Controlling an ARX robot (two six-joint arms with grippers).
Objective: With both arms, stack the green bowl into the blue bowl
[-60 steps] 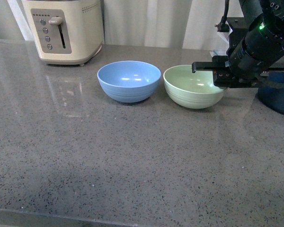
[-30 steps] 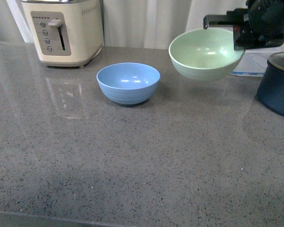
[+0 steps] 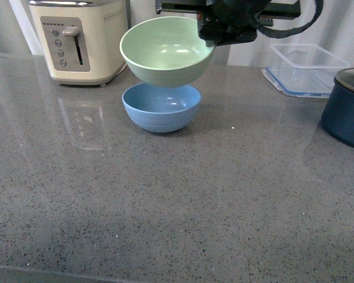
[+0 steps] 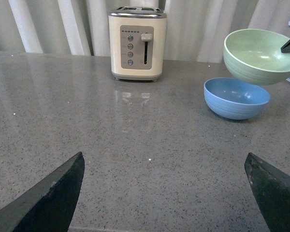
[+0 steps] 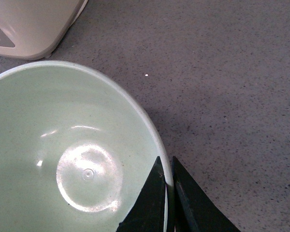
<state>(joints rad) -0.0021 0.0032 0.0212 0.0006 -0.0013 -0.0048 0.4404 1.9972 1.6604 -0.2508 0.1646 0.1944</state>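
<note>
The pale green bowl [image 3: 165,50] hangs in the air directly over the blue bowl [image 3: 161,106], which rests on the grey counter. My right gripper [image 3: 207,30] is shut on the green bowl's right rim; in the right wrist view its two fingers [image 5: 166,181] pinch the rim of the green bowl [image 5: 63,145], one inside and one outside. The left wrist view shows both the green bowl [image 4: 258,50] and the blue bowl [image 4: 237,98] far off at the right. My left gripper [image 4: 166,193] is open over bare counter, nothing between its fingers.
A cream toaster [image 3: 82,38] stands close behind and left of the bowls. A clear plastic container [image 3: 307,68] sits at the back right, and a dark navy pot [image 3: 348,106] is at the right edge. The grey speckled counter [image 3: 165,200] stretches toward the front.
The right gripper lifted the green bowl off the counter and carried it left, from beside the blue bowl to above it. The blue bowl has stayed put.
</note>
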